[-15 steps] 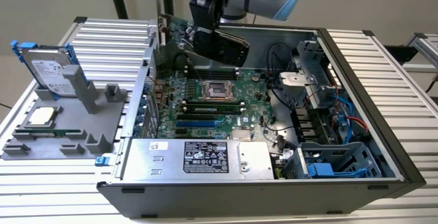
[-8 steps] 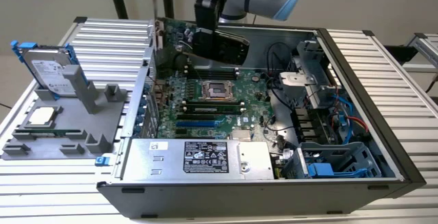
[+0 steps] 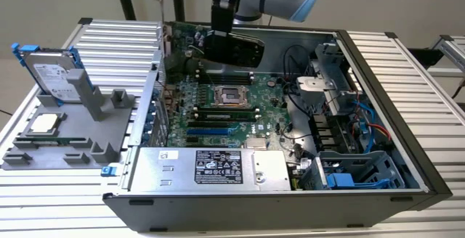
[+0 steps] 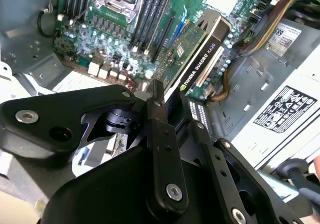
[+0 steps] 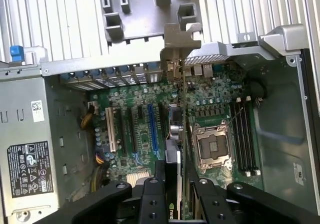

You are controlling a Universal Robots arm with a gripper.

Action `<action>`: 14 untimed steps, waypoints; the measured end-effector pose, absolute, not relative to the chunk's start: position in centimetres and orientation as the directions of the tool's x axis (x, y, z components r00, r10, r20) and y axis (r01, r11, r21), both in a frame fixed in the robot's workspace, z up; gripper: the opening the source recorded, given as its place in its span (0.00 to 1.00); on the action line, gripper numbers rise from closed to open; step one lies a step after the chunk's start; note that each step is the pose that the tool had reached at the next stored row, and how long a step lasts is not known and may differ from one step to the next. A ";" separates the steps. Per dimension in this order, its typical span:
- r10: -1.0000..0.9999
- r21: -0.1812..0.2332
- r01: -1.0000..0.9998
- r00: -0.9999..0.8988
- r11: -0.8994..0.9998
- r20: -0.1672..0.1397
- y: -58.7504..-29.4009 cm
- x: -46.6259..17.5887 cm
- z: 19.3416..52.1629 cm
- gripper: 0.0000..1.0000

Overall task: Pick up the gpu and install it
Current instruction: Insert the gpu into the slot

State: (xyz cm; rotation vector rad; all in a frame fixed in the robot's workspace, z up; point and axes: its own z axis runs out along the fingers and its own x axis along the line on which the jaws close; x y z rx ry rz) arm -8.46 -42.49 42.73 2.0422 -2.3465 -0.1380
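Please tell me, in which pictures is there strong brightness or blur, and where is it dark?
In the second wrist view, the casing beside the gpu is washed out and the gripper is dark and soft. In the first wrist view, the ribbed table glares. In the exterior view, light is even.

Not much legible tbh. The gpu point(image 4: 202, 54) sits right at the gripper point(image 4: 175, 109). In the second wrist view it has white lettering along the black cooler edge, brand/model stuff, not spelling it out. The power supply point(image 3: 152, 172) is well apart from the gripper. It has a big black-and-white label point(image 3: 221, 168) w/ cert marks + fine print, too small to make out, plus a small white sticker point(image 3: 169, 154) beside it. The hard drive point(image 3: 67, 88) is further from the gripper still, outside the case. Its white label point(image 3: 49, 70) is unreadable.
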 end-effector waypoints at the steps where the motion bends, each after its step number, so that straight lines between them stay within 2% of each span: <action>1: -0.990 0.085 -0.988 -0.134 0.130 -0.037 -42.5 -8.5 42.7 0.00; 14: -0.991 0.068 -0.990 -0.129 0.126 -0.039 -42.4 -8.4 42.5 0.00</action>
